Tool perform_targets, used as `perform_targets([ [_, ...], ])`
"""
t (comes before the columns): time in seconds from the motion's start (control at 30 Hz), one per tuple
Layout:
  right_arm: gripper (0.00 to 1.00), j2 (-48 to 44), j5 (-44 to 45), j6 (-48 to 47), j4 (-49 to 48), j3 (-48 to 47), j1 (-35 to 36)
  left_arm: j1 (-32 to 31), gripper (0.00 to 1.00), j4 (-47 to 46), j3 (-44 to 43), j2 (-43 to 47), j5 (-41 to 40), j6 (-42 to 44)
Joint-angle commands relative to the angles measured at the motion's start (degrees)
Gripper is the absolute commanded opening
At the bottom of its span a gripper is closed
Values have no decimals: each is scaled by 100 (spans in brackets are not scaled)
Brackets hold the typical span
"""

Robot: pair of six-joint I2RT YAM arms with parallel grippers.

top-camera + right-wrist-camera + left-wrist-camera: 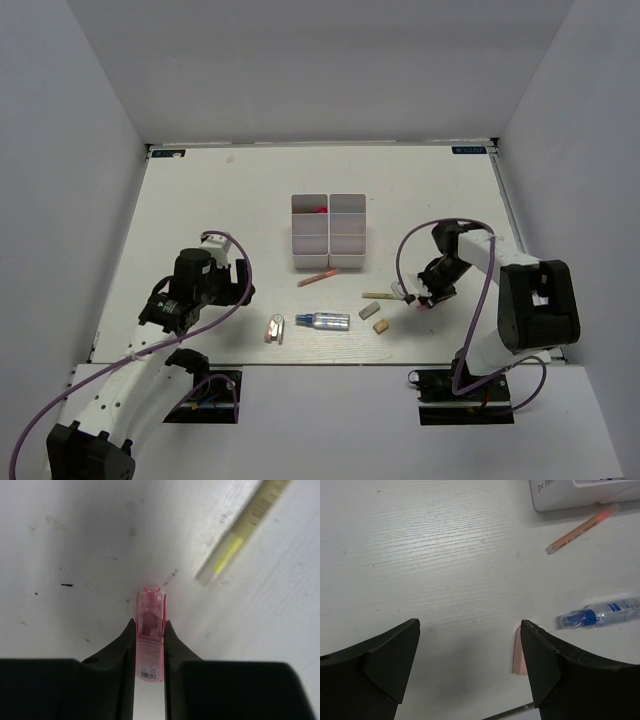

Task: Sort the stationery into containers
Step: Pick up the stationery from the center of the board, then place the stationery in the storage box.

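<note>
Two white divided containers stand side by side mid-table, the left one (310, 232) and the right one (347, 232). A red item (320, 209) lies in the left one's far compartment. My right gripper (419, 298) (149, 625) is shut on a pink capsule (150, 645) low over the table, next to a yellow stick (380, 296) (240, 530). My left gripper (240, 285) (470, 665) is open and empty. A pink stapler (272, 328) (518, 652) lies by its right finger (555, 665). A silver-blue tube (325, 320) (600, 614) and a pink stick (317, 278) (582, 528) lie near the containers.
Two small tan erasers (368, 311) (381, 326) lie near the front edge, right of the tube. A corner of a container (580, 492) shows at the top right of the left wrist view. White walls enclose the table on three sides.
</note>
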State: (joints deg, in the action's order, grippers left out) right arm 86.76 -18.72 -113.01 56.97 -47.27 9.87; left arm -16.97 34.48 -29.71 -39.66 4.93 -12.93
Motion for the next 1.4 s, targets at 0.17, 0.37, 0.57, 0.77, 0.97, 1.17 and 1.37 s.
perform_targets([
  [0.17,0,-159,-1335,2713,-8,-1952,94,10,92,15,-8,-33,-27,45],
  [0.37,0,-10,-1572,4172,-441,-2691,366,18,92,41,-17,-59,-36,54],
  [0.57,0,51,-1801,5420,-1485,-2972,691,1,92,41,-17,-95,-45,54],
  [0.77,0,551,-1372,6484,-2971,-3657,1332,18,92,41,-8,-147,-53,54],
  [0.97,0,1325,-756,5749,-3060,-4475,1852,18,92,59,-8,-156,-115,62],
  [1.17,0,1800,-98,5290,-3507,-4669,2116,18,92,76,-8,-191,-115,89],
  [1.37,0,1941,44,5193,-3614,-4529,2151,18,92,77,-17,-209,-133,98],
])
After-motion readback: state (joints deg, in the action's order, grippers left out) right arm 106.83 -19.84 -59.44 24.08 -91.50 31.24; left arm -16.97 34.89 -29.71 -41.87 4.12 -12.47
